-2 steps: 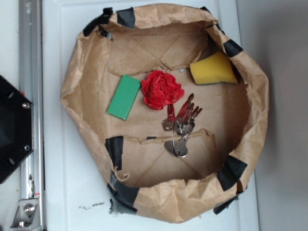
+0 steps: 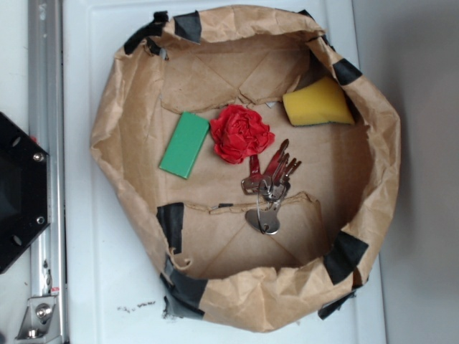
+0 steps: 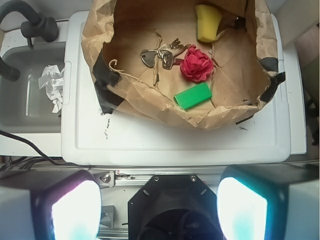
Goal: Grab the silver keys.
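Observation:
The silver keys (image 2: 268, 188) lie on the floor of a brown paper bowl (image 2: 129, 143), blades fanned toward a red flower (image 2: 240, 133); some blades look reddish. In the wrist view the silver keys (image 3: 159, 55) sit far ahead, inside the paper bowl (image 3: 100, 30). My gripper (image 3: 156, 210) hangs high over the robot base, well short of the bowl. Its two fingers (image 3: 75, 212) stand wide apart at the bottom corners with nothing between them. The gripper does not show in the exterior view.
In the bowl also lie a green block (image 2: 184, 144) and a yellow sponge (image 2: 317, 102). The bowl rests on a white board (image 3: 175, 140). A grey sink (image 3: 30, 95) holding crumpled paper (image 3: 52, 85) lies to the left in the wrist view. The black robot base (image 2: 18, 193) is at left.

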Robot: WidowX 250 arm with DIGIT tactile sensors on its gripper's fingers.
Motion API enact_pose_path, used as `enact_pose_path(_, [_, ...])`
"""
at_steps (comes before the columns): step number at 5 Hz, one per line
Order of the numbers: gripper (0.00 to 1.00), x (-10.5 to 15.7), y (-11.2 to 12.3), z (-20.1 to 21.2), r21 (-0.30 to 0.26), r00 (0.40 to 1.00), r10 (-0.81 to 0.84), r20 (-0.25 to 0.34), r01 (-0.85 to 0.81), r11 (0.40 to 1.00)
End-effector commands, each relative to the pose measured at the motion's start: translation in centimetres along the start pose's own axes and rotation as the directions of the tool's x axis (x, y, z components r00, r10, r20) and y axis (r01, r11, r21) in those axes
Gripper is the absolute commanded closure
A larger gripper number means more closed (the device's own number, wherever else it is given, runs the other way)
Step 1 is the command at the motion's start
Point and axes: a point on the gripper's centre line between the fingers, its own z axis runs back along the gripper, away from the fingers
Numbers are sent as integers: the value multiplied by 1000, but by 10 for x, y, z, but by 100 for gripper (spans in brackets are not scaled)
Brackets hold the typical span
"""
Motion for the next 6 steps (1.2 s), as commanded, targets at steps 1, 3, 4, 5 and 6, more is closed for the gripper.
enact_pose_path(1, [0,95,-5,-28,76,950,305,66,-310,948])
enact_pose_path(3, [0,116,18,-54,-122,654,706,271,-704,699])
enact_pose_path(4, [0,109,32,-59,-140,447,827,340,-846,515])
enact_pose_path(5, [0,110,43,-75,-69,377,891,254,-912,405])
enact_pose_path(6, [0,110,43,-75,-69,377,891,254,-912,405])
